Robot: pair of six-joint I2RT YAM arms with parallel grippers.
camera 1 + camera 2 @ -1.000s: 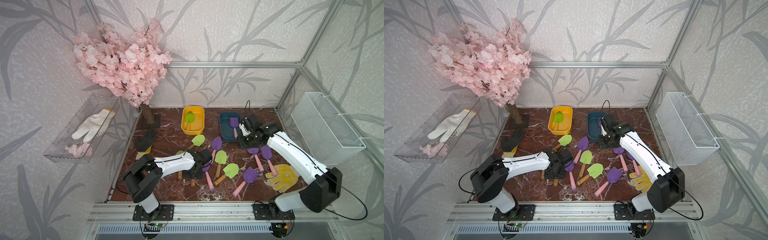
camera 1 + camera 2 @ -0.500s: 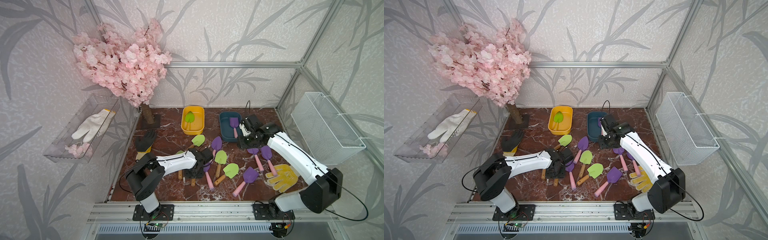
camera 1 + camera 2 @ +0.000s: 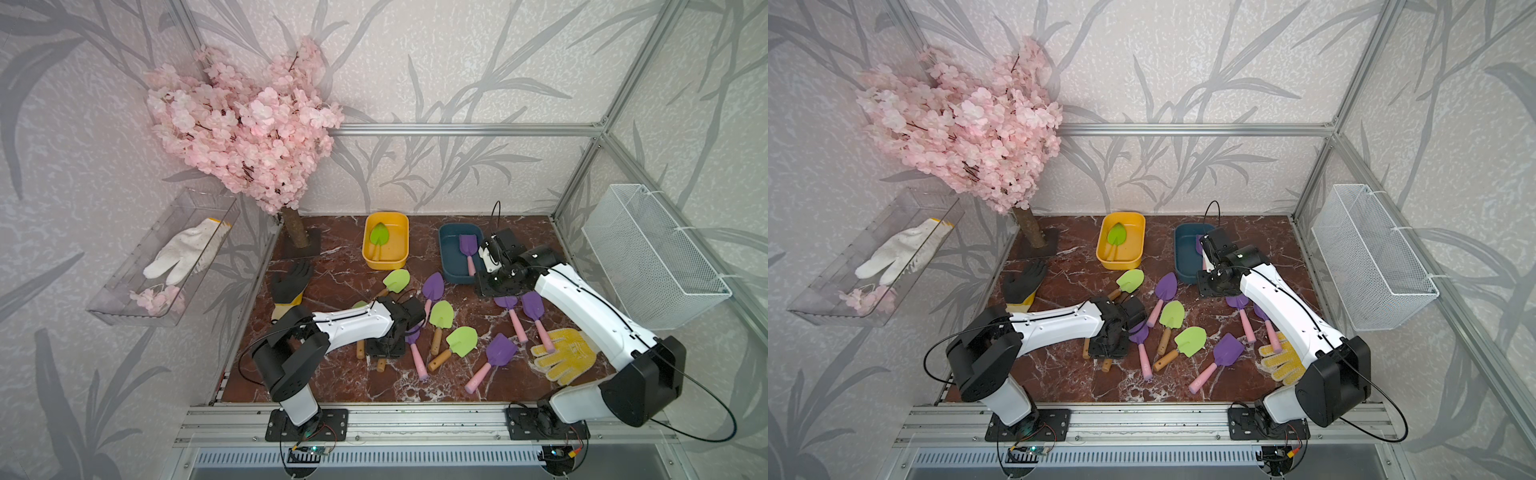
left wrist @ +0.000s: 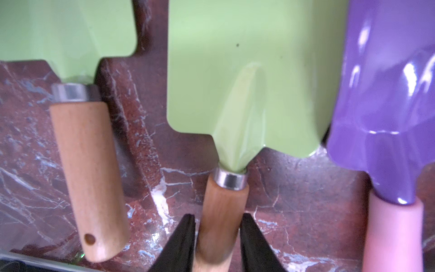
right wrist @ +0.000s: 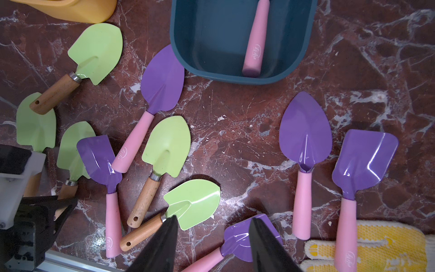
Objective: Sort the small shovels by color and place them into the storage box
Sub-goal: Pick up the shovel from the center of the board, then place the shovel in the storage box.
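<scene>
Your left fingers (image 4: 181,245) have narrowed to pinch the wooden handle of a green shovel (image 4: 244,82) on the tabletop (image 4: 294,200). Beside your right fingers (image 5: 162,245), which are apart and empty, the blue box (image 3: 453,276) holds one purple shovel (image 3: 468,243). The farther yellow box (image 3: 384,262) holds a pointed green shovel (image 3: 379,236).

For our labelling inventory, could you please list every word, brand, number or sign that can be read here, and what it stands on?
No text can be read as words.
Pink handle in the blue box: small white script mark, too blurred to read.
Pink handles of three purple shovels outside it: same mark, unreadable.
Green shovels, yellow glove: no text visible.
</scene>
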